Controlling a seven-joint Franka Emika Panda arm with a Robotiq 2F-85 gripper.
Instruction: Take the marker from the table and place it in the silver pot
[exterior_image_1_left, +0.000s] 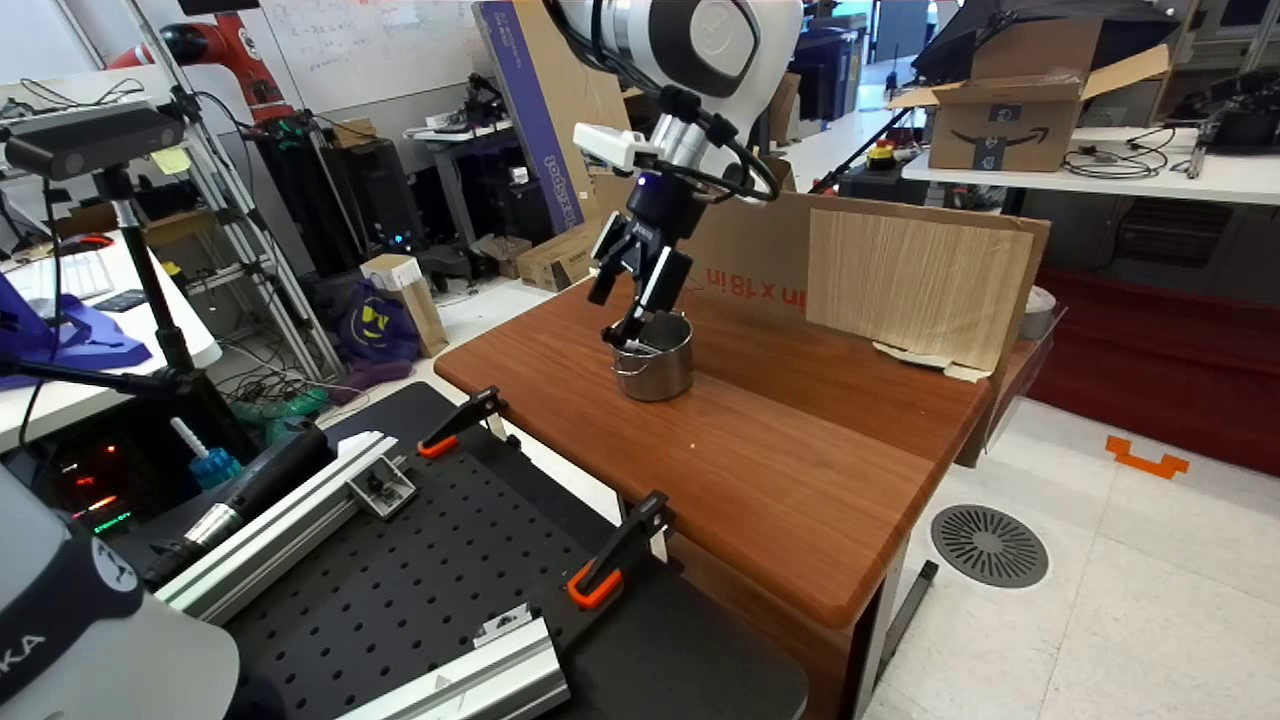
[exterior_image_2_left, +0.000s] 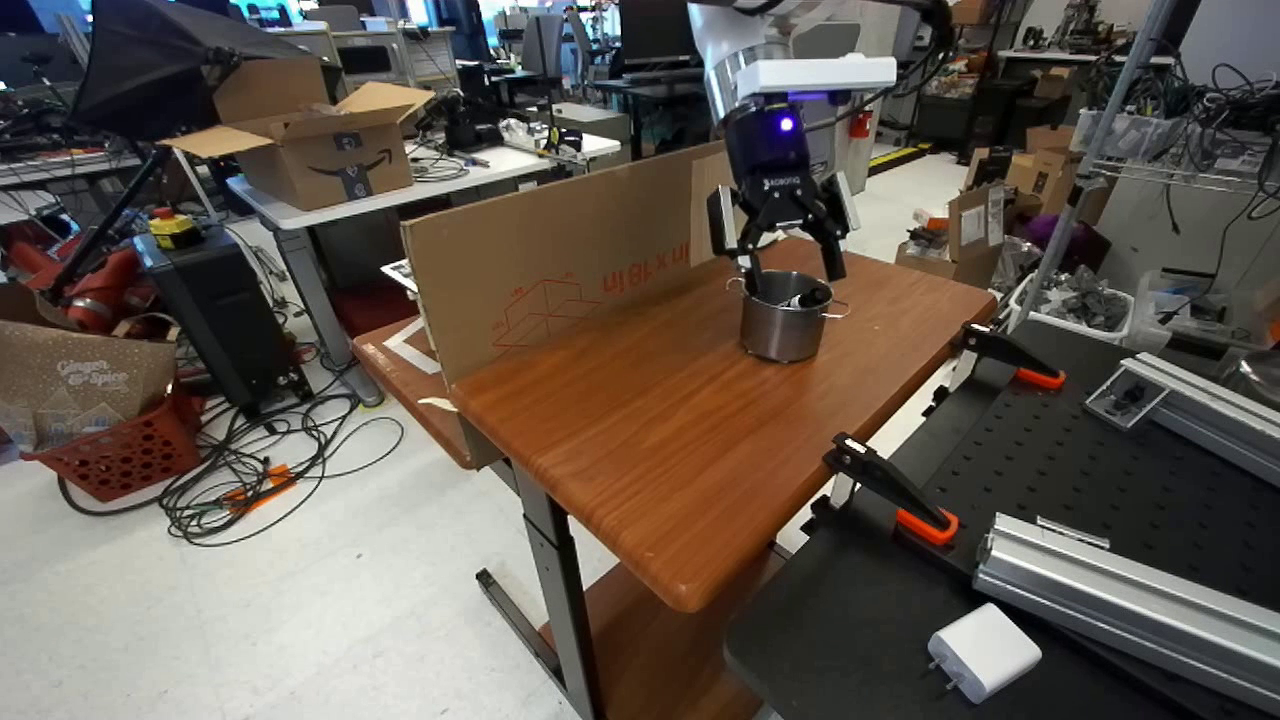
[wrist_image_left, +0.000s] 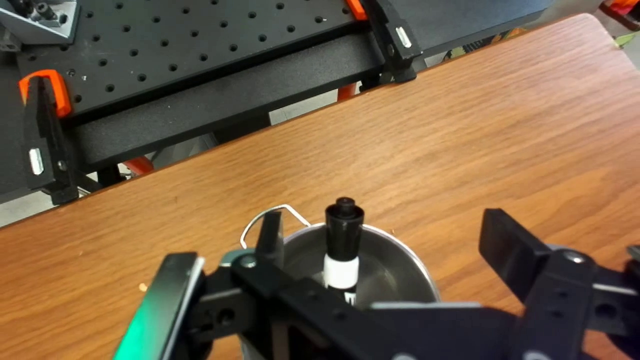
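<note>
The marker (wrist_image_left: 342, 272) has a black cap and a white band. It leans inside the silver pot (wrist_image_left: 400, 280), its capped end sticking up past the rim; its lower end is hidden behind my gripper in the wrist view. The pot stands upright on the reddish-brown table (exterior_image_1_left: 780, 450) and shows in both exterior views (exterior_image_1_left: 660, 372) (exterior_image_2_left: 782, 333). The marker's dark end shows at the pot's mouth in an exterior view (exterior_image_2_left: 812, 297). My gripper (wrist_image_left: 387, 240) is open above the pot, its fingers wide apart on either side of the marker, not gripping it. It also shows in an exterior view (exterior_image_2_left: 793, 270).
A cardboard screen (exterior_image_2_left: 590, 270) stands along the table's far edge. A black perforated board (exterior_image_1_left: 420, 560) adjoins the near edge, with black and orange clamps (exterior_image_1_left: 610, 555) and aluminium rails (exterior_image_2_left: 1130, 600). The pot's wire handle (wrist_image_left: 260, 217) sticks out beside a finger.
</note>
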